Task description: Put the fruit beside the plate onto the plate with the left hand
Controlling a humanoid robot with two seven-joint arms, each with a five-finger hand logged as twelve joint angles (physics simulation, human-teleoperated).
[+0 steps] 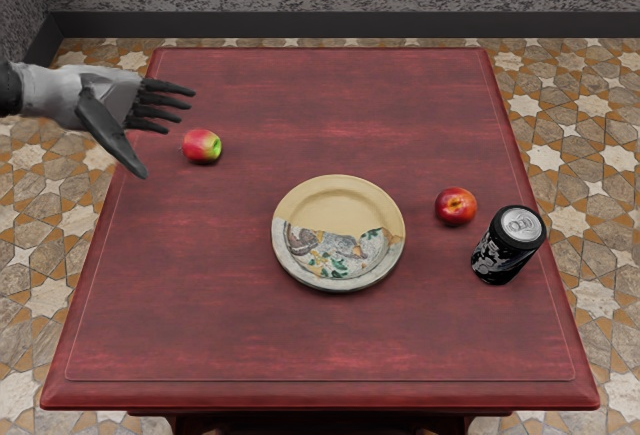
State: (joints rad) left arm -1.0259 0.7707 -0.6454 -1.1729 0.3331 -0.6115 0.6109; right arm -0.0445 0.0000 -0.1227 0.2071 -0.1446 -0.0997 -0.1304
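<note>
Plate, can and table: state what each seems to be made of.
Plate: looks like glazed ceramic, cream with a painted lower half and soft sheen.
Can: probably aluminium, black printed wall, bright silvery top with a pull tab.
Table: seemingly wood stained dark red, faint streaky grain, matte finish.

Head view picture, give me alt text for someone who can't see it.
The left hand, fingers spread, hovers beside a red-green apple at the back left of a red table. A plate sits mid-table, with a red apple and a black can to its right.
</note>
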